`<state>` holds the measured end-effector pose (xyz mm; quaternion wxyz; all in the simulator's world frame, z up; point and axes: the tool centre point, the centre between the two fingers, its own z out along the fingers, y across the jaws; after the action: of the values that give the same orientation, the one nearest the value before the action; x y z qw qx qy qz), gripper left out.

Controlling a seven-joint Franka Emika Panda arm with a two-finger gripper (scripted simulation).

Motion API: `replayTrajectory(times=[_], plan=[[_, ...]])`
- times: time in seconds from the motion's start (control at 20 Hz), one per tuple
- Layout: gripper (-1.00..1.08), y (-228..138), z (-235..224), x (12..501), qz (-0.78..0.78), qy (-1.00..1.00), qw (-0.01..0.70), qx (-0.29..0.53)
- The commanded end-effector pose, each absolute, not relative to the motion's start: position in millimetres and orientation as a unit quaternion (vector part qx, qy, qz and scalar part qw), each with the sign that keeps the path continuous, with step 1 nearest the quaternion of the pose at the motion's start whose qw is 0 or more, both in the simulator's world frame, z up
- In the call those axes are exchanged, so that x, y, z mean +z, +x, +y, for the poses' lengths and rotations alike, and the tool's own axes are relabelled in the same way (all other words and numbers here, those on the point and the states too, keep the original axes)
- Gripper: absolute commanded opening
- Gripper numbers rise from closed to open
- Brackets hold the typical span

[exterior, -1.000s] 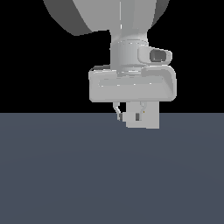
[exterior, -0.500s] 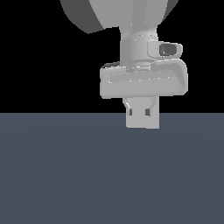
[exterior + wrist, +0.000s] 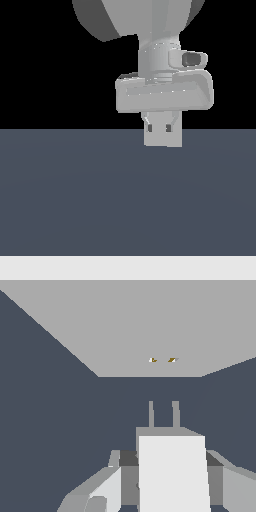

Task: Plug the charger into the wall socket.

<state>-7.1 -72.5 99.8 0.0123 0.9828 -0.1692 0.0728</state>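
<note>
The wrist view shows the charger [image 3: 172, 476], a whitish block with two prongs pointing forward. My gripper [image 3: 169, 460] is shut on it, with one finger [image 3: 125, 471] against each side of the block. Ahead stands the wall socket [image 3: 125, 331], a large light-grey panel with two small yellowish holes. A gap of dark floor separates the prongs from the panel, and they sit roughly in line with the holes. In the exterior view my gripper [image 3: 160, 129] hangs in front of the wall socket [image 3: 162, 141]. There the charger cannot be told apart from the fingers and the panel.
A flat dark blue-grey floor [image 3: 75, 200] fills the lower half of the exterior view, with black background above it. The arm's wrist and hand [image 3: 165, 92] fill the upper middle.
My gripper has moved toward the exterior view's right with the charger in it and now sits centred in front of the socket panel. The panel has stayed put.
</note>
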Motion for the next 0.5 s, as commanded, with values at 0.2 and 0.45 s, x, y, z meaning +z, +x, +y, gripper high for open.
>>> replayTrajectory(times=[0.2,0.45], plan=[[-1.00,13.9,-80.7,99.9,-0.170,0.983,0.012,0.073],[-1.00,27.0,-85.5,99.9,-0.170,0.983,0.012,0.073]])
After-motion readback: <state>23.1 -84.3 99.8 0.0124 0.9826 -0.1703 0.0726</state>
